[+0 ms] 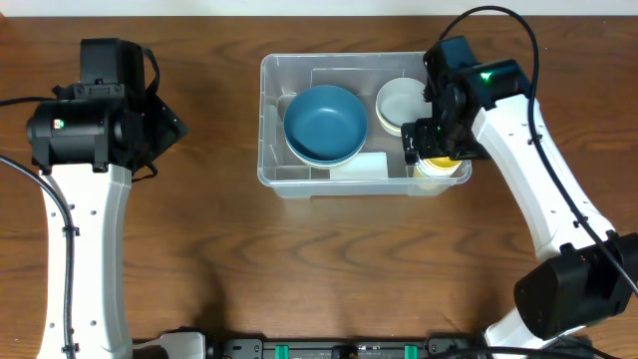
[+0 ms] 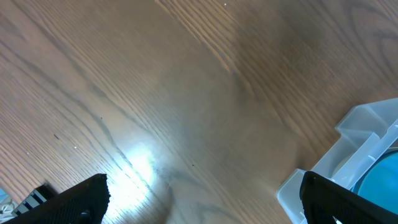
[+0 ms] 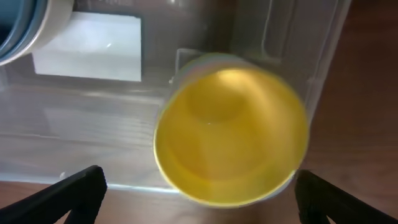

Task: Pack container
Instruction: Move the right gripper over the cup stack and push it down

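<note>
Judging by how things lie, the packing step in hand is taken to be the reach to grasp a cup. At the left, the left gripper (image 2: 205, 199) is seen spread wide over the bare table (image 2: 186, 93), with nothing held. In the middle stands the container (image 1: 264, 120), with a blue bowl (image 1: 325, 123) and a white bowl (image 1: 401, 100) inside. At its near right corner a yellow cup (image 3: 230, 137) is seen upright within the wall, blurred. Over it the right gripper (image 3: 199, 183) is held, fingers parted wider than the cup; no grasp is shown, so it is judged not yet grasped. A closing of the fingers on the cup is called for next.
</note>
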